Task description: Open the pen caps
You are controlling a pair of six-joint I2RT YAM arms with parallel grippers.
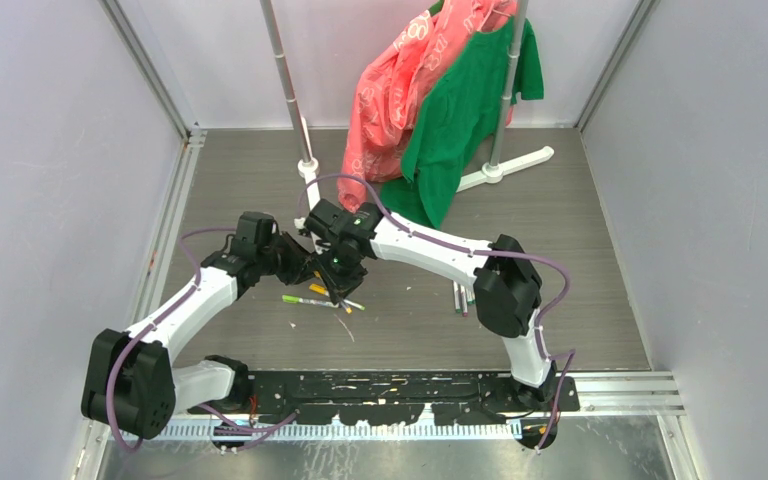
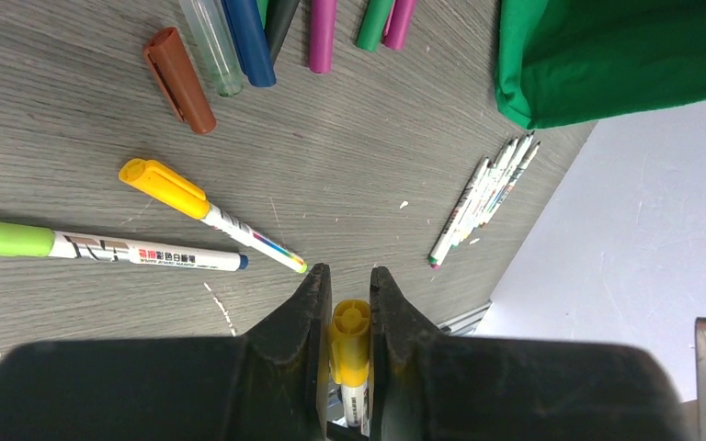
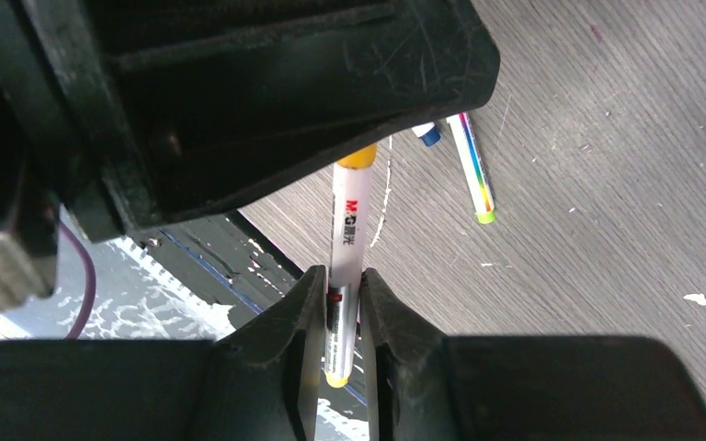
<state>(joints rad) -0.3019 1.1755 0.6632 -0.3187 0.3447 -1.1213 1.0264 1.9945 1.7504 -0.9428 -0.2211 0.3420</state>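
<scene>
The left claw [image 2: 349,276] pinches the yellow cap [image 2: 350,342] of a pen [image 3: 349,197]. The right claw [image 3: 342,276] pinches its white barrel [image 3: 346,243]. Other pens [image 2: 138,253] lie on the bench [image 2: 368,156].

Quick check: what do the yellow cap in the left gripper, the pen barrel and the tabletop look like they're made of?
The yellow cap looks like moulded plastic: smooth, opaque, slight sheen. The pen barrel seems glossy white plastic with printed lettering. The tabletop shows a matte grey wood-grain pattern, probably laminate, though real wood cannot be excluded.
</scene>
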